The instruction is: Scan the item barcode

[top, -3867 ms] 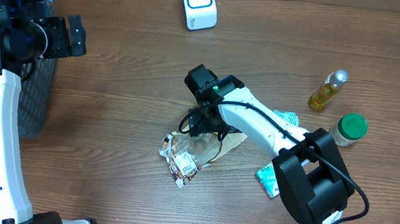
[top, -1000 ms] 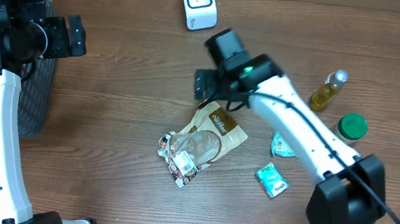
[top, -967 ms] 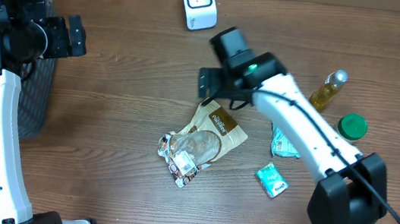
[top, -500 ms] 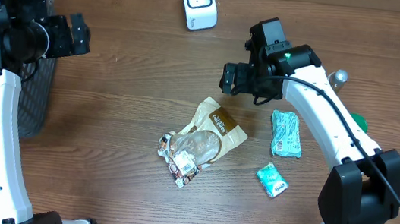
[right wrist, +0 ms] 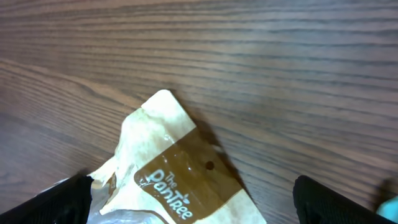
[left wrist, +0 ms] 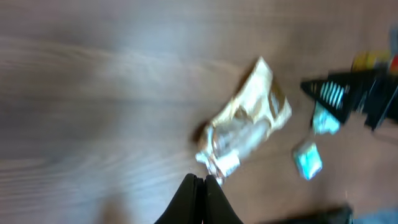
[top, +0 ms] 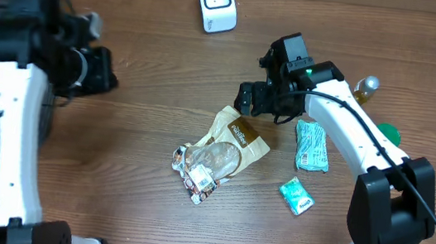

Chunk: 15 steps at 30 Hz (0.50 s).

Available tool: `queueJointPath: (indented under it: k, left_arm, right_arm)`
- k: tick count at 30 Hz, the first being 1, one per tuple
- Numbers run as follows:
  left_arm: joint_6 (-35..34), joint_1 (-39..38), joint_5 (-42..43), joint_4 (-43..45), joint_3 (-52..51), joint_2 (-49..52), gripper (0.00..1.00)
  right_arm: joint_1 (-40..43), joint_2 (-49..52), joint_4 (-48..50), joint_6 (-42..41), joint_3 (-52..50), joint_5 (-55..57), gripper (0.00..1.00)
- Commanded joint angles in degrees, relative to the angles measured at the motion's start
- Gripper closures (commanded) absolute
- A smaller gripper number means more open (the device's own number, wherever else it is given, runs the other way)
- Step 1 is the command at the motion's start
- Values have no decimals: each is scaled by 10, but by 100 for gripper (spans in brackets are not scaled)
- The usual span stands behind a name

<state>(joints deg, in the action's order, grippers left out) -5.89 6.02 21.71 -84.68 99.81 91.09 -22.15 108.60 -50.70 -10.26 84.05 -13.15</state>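
Pouch (top: 223,152) lies flat mid-table (top: 129,169), label reading "The PanTree"; contents behind its clear window indistinct. My right gripper (top: 256,100) hangs spread wide over its top edge. My left gripper (left wrist: 196,182) is clenched, empty.

Even light; left wrist cam blurred.

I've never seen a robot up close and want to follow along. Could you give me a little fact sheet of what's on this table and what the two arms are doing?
Scanner: white scanner, at the far edge of the table, nothing touching it
Item: snack bag, lying flat mid-table, not held
Right gripper: open, empty, by the bag's upper end
Left gripper: shut, empty, well left of the bag
Also there: large teal packet, small teal packet, oil bottle, green-lidded jar, all on the right
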Motion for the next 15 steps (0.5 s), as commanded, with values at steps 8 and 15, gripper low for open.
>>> queueJointPath:
  k: [8,15]
  left_arm:
    - [-22,-125,21,78,-154,48,96]
    - [-79,-181,1,147,-227,64,96]
  right_arm:
    - [2,0,9,7,-30,-20,0]
    - [3,1,1,8,-31,-43,0]
